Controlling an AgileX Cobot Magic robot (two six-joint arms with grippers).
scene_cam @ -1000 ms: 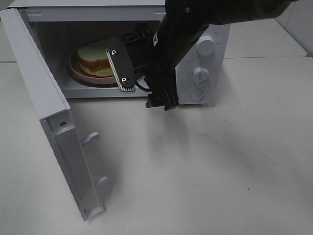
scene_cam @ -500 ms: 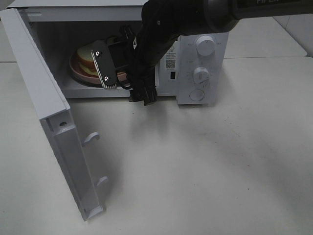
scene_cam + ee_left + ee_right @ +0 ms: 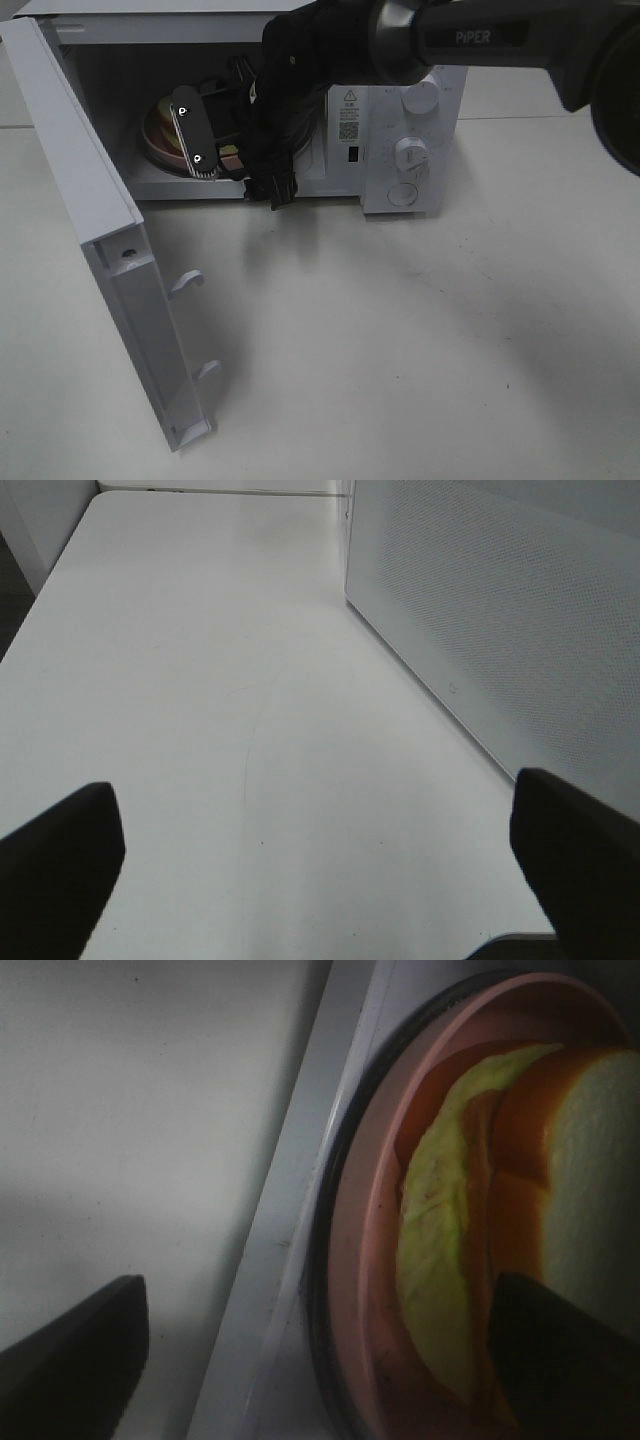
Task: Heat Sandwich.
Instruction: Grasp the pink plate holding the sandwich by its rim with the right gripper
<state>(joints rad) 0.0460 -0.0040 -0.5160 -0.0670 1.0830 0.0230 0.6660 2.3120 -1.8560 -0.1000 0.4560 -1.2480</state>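
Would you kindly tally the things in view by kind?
Microwave: 1
Pink plate: 1
Sandwich: 1
Left hand and right hand: 2
Total: 5

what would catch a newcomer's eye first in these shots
The white microwave at the back of the table, its door swung wide open at the left. The black right arm reaches into the cavity, where the sandwich sits on a pink plate, the open right gripper over its front edge.
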